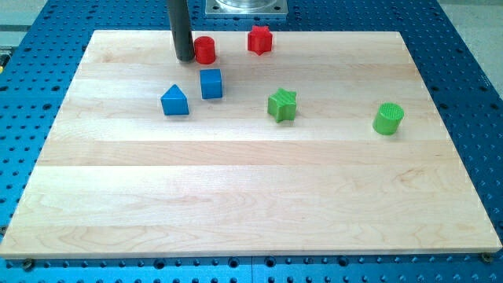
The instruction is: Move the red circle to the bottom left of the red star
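Observation:
The red circle [205, 49] is a short red cylinder near the view's top edge of the wooden board [251, 196]. The red star [259, 39] lies to its right and slightly higher, about a block's width away. My tip [185, 58] is the lower end of the dark rod. It stands just left of the red circle, touching or nearly touching its left side.
A blue cube [211, 83] and a blue triangular block [174, 101] lie just below the red circle. A green star [282, 104] sits near the middle. A green cylinder [388, 118] is at the right. The robot base plate [246, 6] is at the top edge.

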Robot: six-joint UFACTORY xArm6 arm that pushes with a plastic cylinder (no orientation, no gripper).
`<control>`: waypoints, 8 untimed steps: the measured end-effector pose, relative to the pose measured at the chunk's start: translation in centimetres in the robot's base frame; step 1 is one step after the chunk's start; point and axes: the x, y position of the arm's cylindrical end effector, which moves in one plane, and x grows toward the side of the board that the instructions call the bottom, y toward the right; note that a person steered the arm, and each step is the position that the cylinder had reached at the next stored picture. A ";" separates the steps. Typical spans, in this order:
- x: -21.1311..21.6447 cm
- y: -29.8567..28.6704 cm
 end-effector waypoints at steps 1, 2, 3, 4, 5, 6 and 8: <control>-0.8 1.3; -0.7 4.1; 0.0 3.1; 2.0 1.7; 2.6 3.2; 2.6 6.6; 4.4 10.3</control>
